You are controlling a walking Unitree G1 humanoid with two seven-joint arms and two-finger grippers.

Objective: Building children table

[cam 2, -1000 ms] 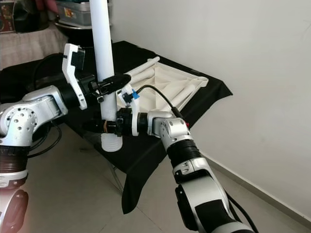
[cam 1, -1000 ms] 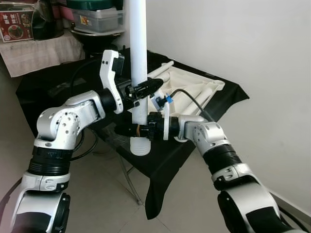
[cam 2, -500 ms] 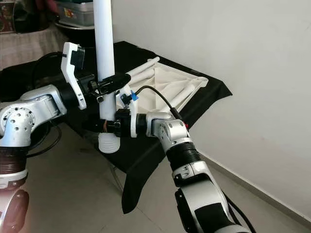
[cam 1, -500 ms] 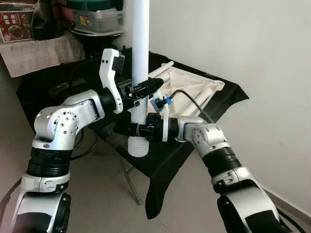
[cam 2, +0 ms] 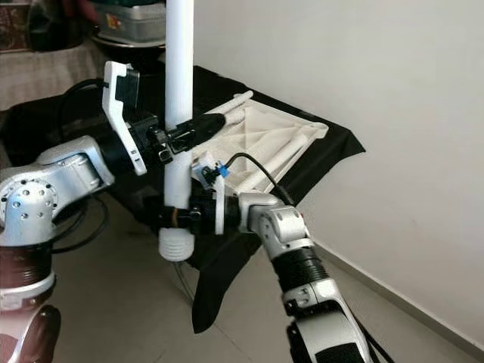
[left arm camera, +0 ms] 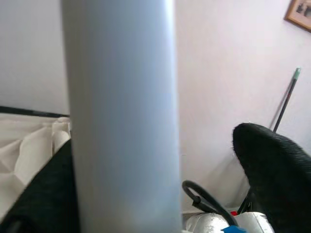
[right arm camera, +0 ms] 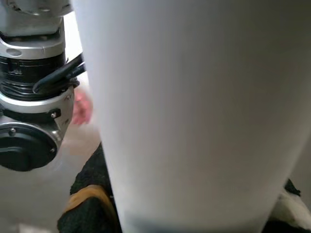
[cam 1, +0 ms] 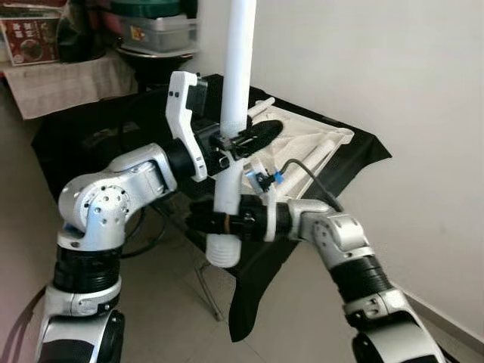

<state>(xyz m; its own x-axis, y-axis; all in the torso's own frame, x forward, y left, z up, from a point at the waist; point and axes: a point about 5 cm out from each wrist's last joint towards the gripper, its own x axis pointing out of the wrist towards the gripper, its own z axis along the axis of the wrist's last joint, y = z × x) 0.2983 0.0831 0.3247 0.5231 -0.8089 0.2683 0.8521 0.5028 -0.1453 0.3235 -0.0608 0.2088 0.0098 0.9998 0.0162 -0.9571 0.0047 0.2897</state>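
Note:
A long white table leg [cam 1: 236,91] stands nearly upright in front of me, top leaning slightly right, its ribbed threaded end [cam 1: 223,250] at the bottom. My left gripper [cam 1: 239,142] is open around the leg at mid-height. Lower down, my right gripper [cam 1: 219,223] is shut on it just above the threaded end. The left wrist view has the leg [left arm camera: 121,121] between the black fingers [left arm camera: 277,165], and the right wrist view has it [right arm camera: 194,107] up close. Behind it, the white tabletop [cam 1: 306,140] lies upside down on the black-draped table [cam 1: 91,128], with more white legs on it.
The black cloth hangs over the table's front corner [cam 1: 246,302]. Storage boxes [cam 1: 155,30] and a cloth-covered shelf [cam 1: 68,79] stand at the back left. A white wall [cam 1: 393,76] runs along the right. Tiled floor [cam 1: 166,318] lies below.
Both arms have moved with the leg a little right and nearer to me, and its top now leans right. The right gripper keeps its hold; the left is open around the leg.

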